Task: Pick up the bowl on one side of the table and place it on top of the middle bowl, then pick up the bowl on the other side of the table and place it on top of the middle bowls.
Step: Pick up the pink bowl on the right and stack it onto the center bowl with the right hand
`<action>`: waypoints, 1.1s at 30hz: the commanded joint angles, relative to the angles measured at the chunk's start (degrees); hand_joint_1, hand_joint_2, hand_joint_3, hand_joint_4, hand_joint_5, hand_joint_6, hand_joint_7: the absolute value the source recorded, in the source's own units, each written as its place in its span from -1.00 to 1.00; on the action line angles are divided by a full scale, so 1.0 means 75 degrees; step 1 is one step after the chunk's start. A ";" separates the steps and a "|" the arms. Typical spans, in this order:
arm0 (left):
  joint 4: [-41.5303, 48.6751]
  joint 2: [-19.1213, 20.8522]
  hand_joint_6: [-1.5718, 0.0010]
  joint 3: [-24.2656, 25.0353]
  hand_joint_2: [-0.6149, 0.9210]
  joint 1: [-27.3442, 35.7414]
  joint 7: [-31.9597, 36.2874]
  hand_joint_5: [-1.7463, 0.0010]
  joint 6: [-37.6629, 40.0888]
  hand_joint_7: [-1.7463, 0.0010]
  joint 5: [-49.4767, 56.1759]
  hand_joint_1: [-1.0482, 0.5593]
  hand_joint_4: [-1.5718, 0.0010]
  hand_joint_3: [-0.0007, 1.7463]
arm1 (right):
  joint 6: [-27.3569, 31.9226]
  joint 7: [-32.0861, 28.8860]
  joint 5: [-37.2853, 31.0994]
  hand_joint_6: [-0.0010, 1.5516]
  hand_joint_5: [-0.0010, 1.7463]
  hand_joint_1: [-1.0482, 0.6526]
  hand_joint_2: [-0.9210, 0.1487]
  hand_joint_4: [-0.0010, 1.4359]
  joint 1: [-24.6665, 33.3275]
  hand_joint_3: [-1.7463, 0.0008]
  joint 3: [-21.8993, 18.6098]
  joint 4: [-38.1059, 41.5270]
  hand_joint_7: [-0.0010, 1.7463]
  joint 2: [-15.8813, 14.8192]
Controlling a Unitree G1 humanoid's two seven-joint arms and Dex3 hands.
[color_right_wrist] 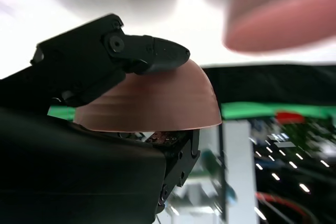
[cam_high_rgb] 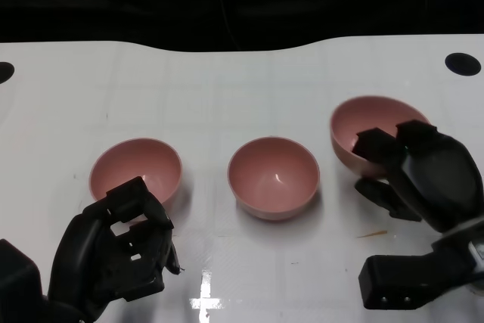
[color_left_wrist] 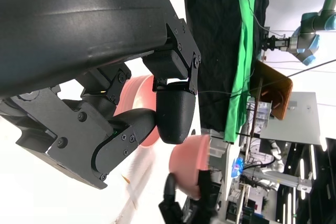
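White table [cam_high_rgb: 249,88], three pink bowls in a row across it.

Left bowl [cam_high_rgb: 136,169]: upright on the table. Left hand [cam_high_rgb: 117,247] just in front of it, fingers curled in, nothing held; uppermost fingers [cam_high_rgb: 128,191] overlap the bowl's near rim in the head view, contact cannot be told. Left wrist view shows the same hand [color_left_wrist: 157,108] with one rounded black fingertip in front of a pink bowl [color_left_wrist: 137,106].

Middle bowl [cam_high_rgb: 273,176]: upright, open side up, alone on the table between the other two, apart from both hands. Nothing stacked in it.

Right bowl [cam_high_rgb: 372,140]: tilted, opening turned toward the camera, near edge raised. Right hand [cam_high_rgb: 423,175] holds it at its right side, fingers [cam_high_rgb: 376,144] hooked over the rim into the bowl, others below the wall. Right wrist view: the bowl [color_right_wrist: 157,103] sits between a black finger [color_right_wrist: 152,53] lying across its outside and the hand's body on the other side, so the hand is clamped on it. A second pink bowl [color_right_wrist: 283,17] shows blurred behind.

Small orange speck [cam_high_rgb: 372,234] on the table near the right hand.
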 commanded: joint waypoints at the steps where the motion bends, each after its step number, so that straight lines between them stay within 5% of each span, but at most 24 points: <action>1: -0.0017 0.0058 -0.04 0.0024 0.36 -0.0029 0.0053 -0.96 -0.0077 -0.81 0.0114 0.06 -0.16 0.45 | -0.0158 0.0005 0.0080 -0.05 1.00 0.05 0.01 0.34 -0.0102 -0.24 -0.0029 -0.0441 1.00 -0.0056; 15: -0.0054 -0.0001 -0.04 0.0028 0.37 -0.0006 0.0046 -0.94 -0.0050 -0.80 0.0121 0.07 -0.17 0.43 | -0.0695 0.0368 -0.0164 -0.02 1.00 0.09 0.17 0.38 -0.0849 -0.18 0.0556 -0.0388 1.00 0.0553; 17: -0.0058 -0.0010 -0.04 0.0031 0.37 -0.0004 0.0018 -0.94 -0.0046 -0.80 0.0100 0.07 -0.17 0.42 | -0.0790 0.0340 -0.0169 -0.01 1.00 0.09 0.09 0.38 -0.0997 -0.05 0.0673 -0.0119 0.97 0.0662; 20: -0.0077 -0.0021 -0.04 0.0024 0.38 0.0015 0.0005 -0.94 -0.0056 -0.79 0.0098 0.07 -0.17 0.42 | -0.0799 0.0329 -0.0242 0.11 1.00 0.07 -0.12 0.38 -0.1157 0.20 0.0844 0.0221 0.67 0.0783; 23: -0.0089 -0.0032 -0.04 0.0006 0.37 0.0035 0.0014 -0.94 -0.0102 -0.79 0.0134 0.07 -0.17 0.42 | -0.0851 0.0282 -0.0253 0.13 1.00 0.09 -0.15 0.38 -0.1262 0.20 0.0965 0.0488 0.66 0.0869; 27: -0.0156 -0.0063 -0.04 -0.0009 0.37 0.0062 0.0042 -0.94 -0.0063 -0.79 0.0128 0.07 -0.18 0.43 | -0.0956 0.0115 -0.0262 0.04 1.00 0.05 -0.02 0.41 -0.1427 -0.09 0.1136 0.1027 0.98 0.1064; 33: -0.0185 -0.0084 -0.05 -0.0007 0.38 0.0073 0.0057 -0.94 -0.0071 -0.79 0.0137 0.08 -0.17 0.42 | -0.0804 0.0119 -0.0428 0.02 1.00 0.12 0.12 0.41 -0.1510 -0.17 0.1392 0.1426 1.00 0.1153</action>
